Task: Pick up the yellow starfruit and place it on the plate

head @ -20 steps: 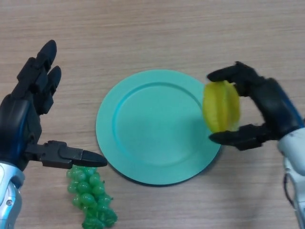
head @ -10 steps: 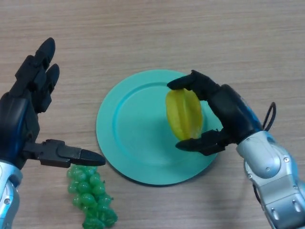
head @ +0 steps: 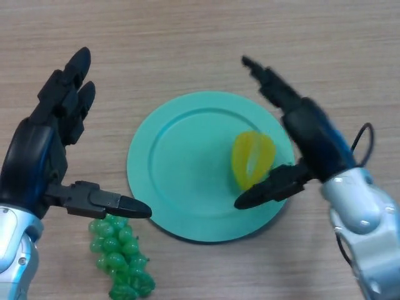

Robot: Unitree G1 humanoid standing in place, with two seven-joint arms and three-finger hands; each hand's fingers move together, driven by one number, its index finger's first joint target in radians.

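Note:
The yellow starfruit (head: 252,159) lies on the right part of the teal plate (head: 181,169). Around it stands my right hand (head: 306,134), open: its fingers stretch up and away past the plate's far rim, its thumb points left just below the fruit, and neither grips it. My left hand (head: 37,156) hovers open at the left of the plate, fingers straight up and thumb pointing right toward the plate's near-left rim.
A bunch of green grapes (head: 119,256) lies on the wooden table (head: 187,44) under my left thumb, close to the plate's near-left edge.
My right hand carried the starfruit left over the plate, then let go of it; its fingers have spread straight. The fruit now rests on the plate. My left hand shifted slightly right.

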